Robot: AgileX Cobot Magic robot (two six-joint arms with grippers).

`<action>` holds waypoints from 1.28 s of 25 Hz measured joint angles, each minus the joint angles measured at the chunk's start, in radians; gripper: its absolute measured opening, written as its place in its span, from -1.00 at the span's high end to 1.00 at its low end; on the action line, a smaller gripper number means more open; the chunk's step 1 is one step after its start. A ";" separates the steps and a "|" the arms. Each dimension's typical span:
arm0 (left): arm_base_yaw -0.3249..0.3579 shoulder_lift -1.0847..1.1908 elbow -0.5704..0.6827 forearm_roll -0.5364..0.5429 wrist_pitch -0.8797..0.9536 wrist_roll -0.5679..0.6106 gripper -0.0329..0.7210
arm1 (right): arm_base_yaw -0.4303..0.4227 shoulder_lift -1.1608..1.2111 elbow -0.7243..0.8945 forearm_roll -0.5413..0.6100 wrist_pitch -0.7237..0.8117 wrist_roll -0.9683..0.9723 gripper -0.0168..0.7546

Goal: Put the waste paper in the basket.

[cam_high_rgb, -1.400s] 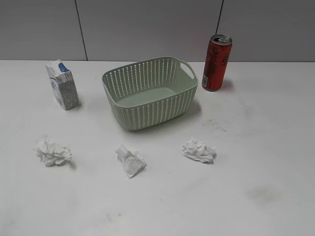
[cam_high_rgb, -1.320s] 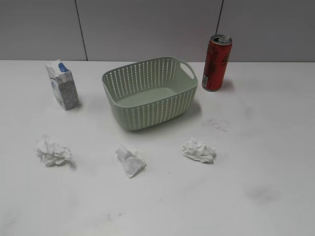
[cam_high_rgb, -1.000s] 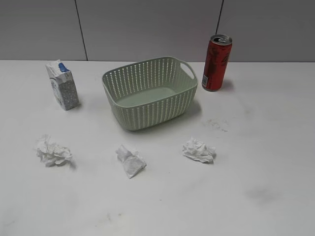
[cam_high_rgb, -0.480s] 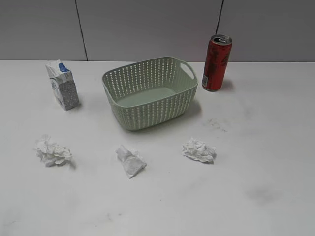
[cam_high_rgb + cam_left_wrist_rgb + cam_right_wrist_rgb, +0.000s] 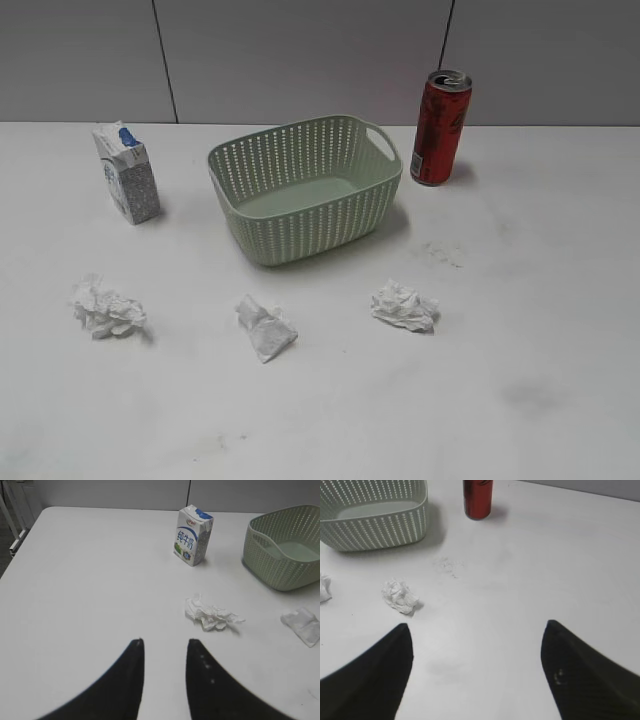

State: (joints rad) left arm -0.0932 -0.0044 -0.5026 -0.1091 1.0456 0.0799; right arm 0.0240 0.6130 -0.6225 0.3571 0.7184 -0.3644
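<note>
Three crumpled white paper wads on my white table (image 5: 560,300), none in the pale green lattice plastic basket (image 5: 305,187).
I count wads left (image 5: 107,308), middle (image 5: 265,327), right (image 5: 404,305); one red can (image 5: 440,127), one blue-topped carton (image 5: 126,172). Left gripper (image 5: 164,661) narrowly parted, right gripper (image 5: 477,647) spread wide, both empty.

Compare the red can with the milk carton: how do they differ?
The red can is a tall cylinder; the milk carton is a shorter box with a blue top. The can stands right of the green basket, the carton left of it. Both stand upright on the white table.
</note>
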 joint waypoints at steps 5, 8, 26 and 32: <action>0.000 0.000 0.000 -0.001 0.000 0.000 0.27 | 0.000 0.200 -0.075 0.079 -0.002 -0.122 -0.61; 0.000 0.000 0.000 -0.001 0.000 0.000 0.04 | 0.002 0.330 -0.119 0.123 0.007 -0.180 -0.61; 0.000 0.000 0.001 -0.001 0.000 0.000 -0.72 | 0.506 1.100 -0.369 -0.082 -0.221 -0.033 -0.58; 0.000 0.000 0.001 -0.001 0.000 0.000 -0.66 | 0.508 1.297 -0.415 -0.123 -0.267 -0.021 -0.58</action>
State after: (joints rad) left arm -0.0932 -0.0044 -0.5017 -0.1100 1.0456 0.0799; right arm 0.5320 1.9099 -1.0376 0.2336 0.4512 -0.3854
